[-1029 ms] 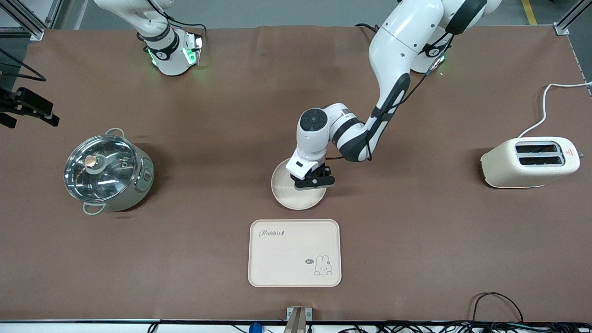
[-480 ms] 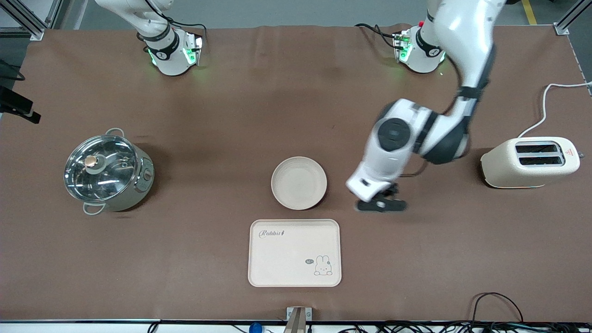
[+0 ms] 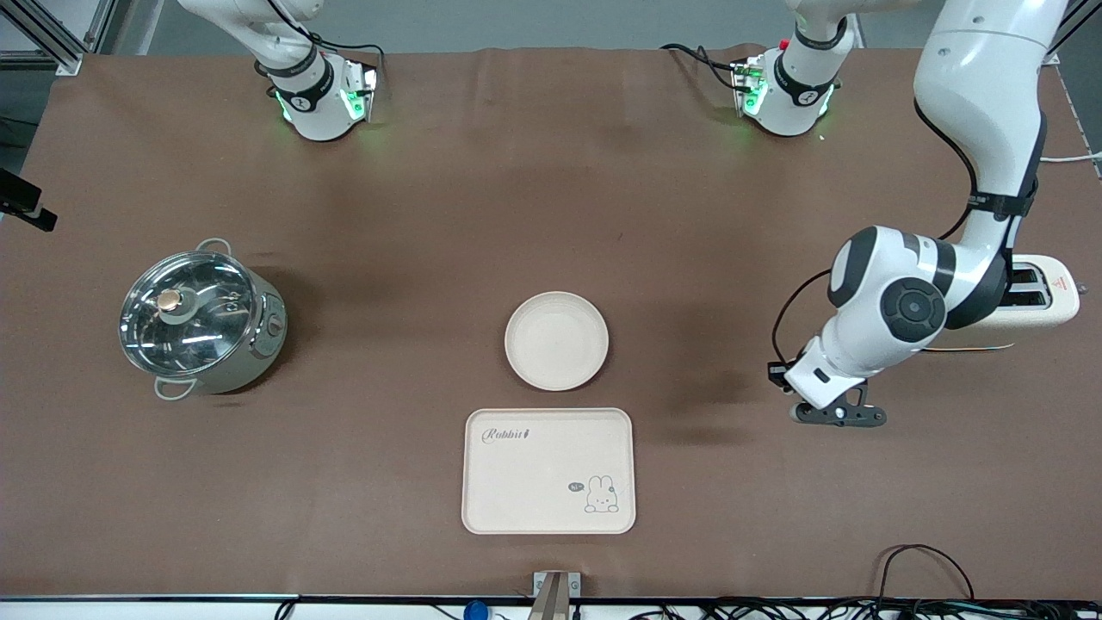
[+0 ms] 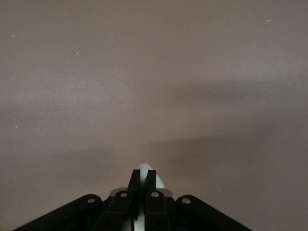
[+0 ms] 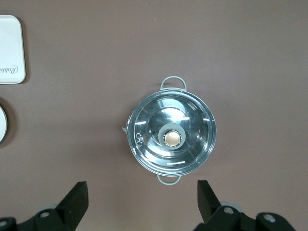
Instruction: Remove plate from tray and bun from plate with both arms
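The round cream plate point(image 3: 556, 341) lies flat on the brown table point(image 3: 551, 198), just farther from the front camera than the rabbit tray point(image 3: 548, 470); its edge also shows in the right wrist view point(image 5: 2, 123). I cannot tell whether the bun is in my left gripper. My left gripper point(image 3: 839, 416) is low over bare table beside the toaster point(image 3: 1046, 297), well away from the plate. In the left wrist view point(image 4: 144, 177) a small white shape shows at its tips; I cannot tell what it is. My right gripper point(image 5: 142, 192) is open and empty, high above the lidded pot point(image 5: 171, 137).
The steel pot with a glass lid point(image 3: 200, 317) stands toward the right arm's end of the table. The cream toaster, partly hidden by the left arm, stands at the left arm's end, with its white cord point(image 3: 1020, 185). Cables point(image 3: 930, 560) lie along the front edge.
My left gripper has risen from the plate, leaving it on the table, and has swung away toward the toaster. The black part at the right arm's end has drifted outward.
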Controlling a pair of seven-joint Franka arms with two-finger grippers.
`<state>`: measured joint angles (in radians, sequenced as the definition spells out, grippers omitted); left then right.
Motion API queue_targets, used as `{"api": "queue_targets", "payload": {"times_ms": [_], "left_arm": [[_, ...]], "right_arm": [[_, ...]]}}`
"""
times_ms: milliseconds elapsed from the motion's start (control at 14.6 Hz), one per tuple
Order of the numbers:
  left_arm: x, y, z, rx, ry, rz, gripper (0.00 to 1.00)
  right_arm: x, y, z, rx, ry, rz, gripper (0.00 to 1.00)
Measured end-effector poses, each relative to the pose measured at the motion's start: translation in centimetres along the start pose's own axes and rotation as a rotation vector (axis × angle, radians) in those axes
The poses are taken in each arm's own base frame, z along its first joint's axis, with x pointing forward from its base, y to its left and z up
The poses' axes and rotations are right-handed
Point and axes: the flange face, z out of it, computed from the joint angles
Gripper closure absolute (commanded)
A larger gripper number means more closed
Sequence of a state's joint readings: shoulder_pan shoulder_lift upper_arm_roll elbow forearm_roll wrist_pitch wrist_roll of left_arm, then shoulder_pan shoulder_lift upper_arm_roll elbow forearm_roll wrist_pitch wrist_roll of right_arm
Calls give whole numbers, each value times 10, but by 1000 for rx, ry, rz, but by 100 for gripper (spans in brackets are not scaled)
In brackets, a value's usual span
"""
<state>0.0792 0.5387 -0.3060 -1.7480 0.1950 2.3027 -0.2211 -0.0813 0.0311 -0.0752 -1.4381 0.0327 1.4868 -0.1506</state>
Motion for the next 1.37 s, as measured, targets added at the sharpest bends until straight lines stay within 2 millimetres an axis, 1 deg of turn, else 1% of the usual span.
{"api": "queue_targets", "payload": {"times_ms": [69,206,343,549,617,686,754,823,891,960,1029,1166,1234,1303,1371], "left_arm": [[-3,-4,12,-7,0,0,68],[-9,1,28,-17,-10,7,0],[-10,6,31,-20,-11,13,0],[-7,8,27,-23,-1,12,0],[-6,9,24,-23,6,14,0],[-4,9,16,-22,19,13,0],[0,7,3,-19,38,10,0],[4,3,-16,-9,47,5,0],[7,-2,-41,8,39,-2,0],[10,-8,-76,31,23,-12,0],[10,-11,-116,55,9,-20,0],[0,-15,-195,92,-3,-39,0],[-8,-15,-229,100,16,-44,0],[-17,-13,-257,105,38,-45,0],[-26,-12,-279,113,47,-42,0]], "right_arm": [[1,-2,0,0,1,-4,0],[1,-5,0,0,2,-9,0],[2,-7,1,0,1,-7,0],[2,-7,1,0,1,-5,0],[2,-7,1,0,1,-5,0],[2,-7,1,0,1,-5,0],[2,-8,1,0,1,-5,0],[2,-8,1,0,1,-5,0],[2,-8,1,0,2,-7,0],[3,-11,1,0,3,-11,0],[3,-16,0,0,5,-21,0],[5,-29,0,-1,11,-40,0],[6,-31,0,-1,11,-41,0],[6,-29,0,-2,11,-36,0],[5,-25,0,-3,11,-27,0]]}}
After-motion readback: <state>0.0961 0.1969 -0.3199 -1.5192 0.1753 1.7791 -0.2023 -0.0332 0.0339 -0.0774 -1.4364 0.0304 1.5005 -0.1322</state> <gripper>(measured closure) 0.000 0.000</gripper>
